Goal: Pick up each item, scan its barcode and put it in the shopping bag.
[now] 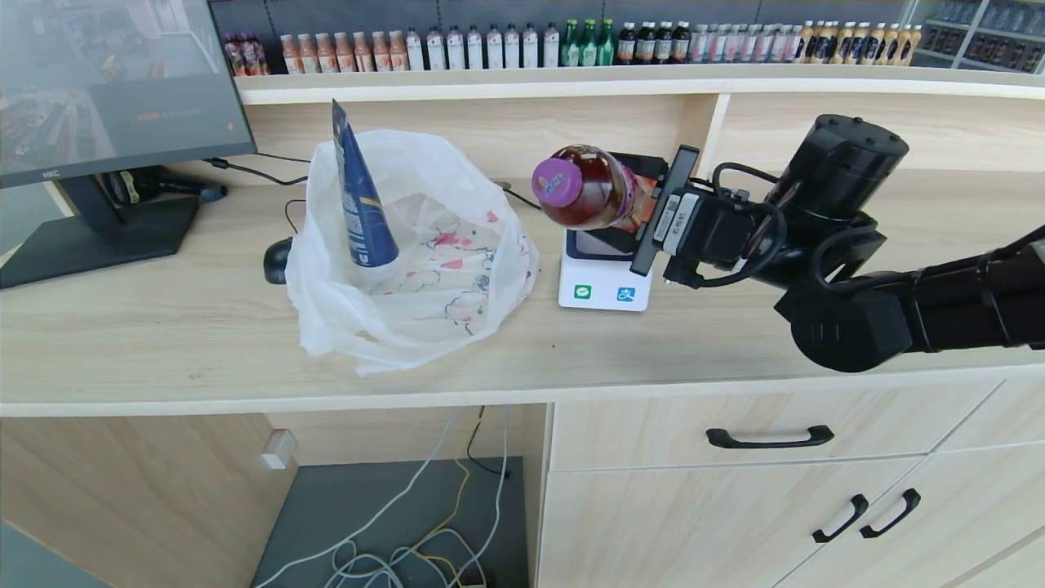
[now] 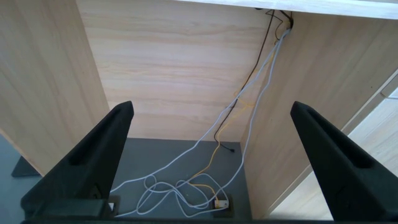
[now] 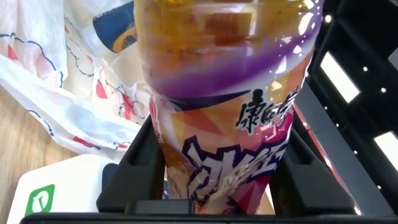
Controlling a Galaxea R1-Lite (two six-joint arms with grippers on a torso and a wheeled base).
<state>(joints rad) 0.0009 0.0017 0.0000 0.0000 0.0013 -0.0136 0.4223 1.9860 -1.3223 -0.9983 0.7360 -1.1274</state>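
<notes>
My right gripper is shut on a bottle of dark tea with a purple cap, held on its side above the white barcode scanner, cap pointing toward the bag. In the right wrist view the bottle's purple and orange label sits between the two black fingers. The white plastic shopping bag stands open on the counter left of the scanner, with a dark blue tube upright inside it. My left gripper is open below the counter, over cables on the floor.
A monitor on a black stand occupies the counter's left end, with a black mouse beside the bag. A raised shelf lined with bottles runs behind. Drawers with black handles sit below the counter at right.
</notes>
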